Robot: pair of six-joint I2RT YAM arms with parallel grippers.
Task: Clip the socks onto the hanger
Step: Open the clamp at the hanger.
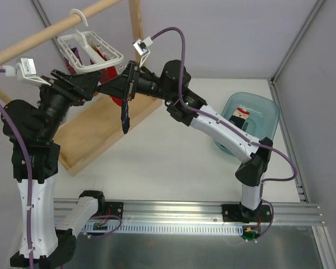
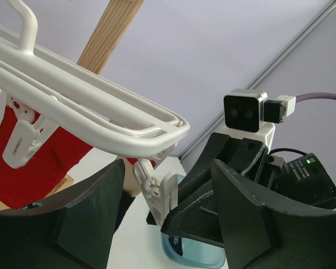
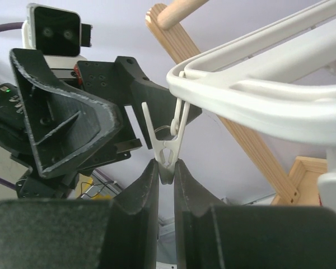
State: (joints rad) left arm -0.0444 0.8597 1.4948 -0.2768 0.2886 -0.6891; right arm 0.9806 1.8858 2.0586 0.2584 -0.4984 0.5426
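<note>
The white hanger (image 1: 95, 45) hangs by its hook from the wooden rod. A dark navy sock (image 1: 125, 115) dangles near my right gripper (image 1: 129, 84), whose jaws are nearly closed. In the right wrist view the lower end of a white clip (image 3: 167, 148) under the hanger's frame (image 3: 257, 95) sits between the tips of my right gripper (image 3: 166, 171). My left gripper (image 2: 168, 168) is open with that clip (image 2: 159, 193) between its fingers, touching neither. The left gripper (image 1: 92, 84) faces the right one under the hanger.
Bright red socks (image 2: 45, 162) hang clipped to the hanger. The wooden frame's flat base (image 1: 101, 134) lies below, and its rod (image 1: 45, 33) crosses the upper left. A blue basin (image 1: 269, 112) at the right holds another sock (image 1: 242, 115).
</note>
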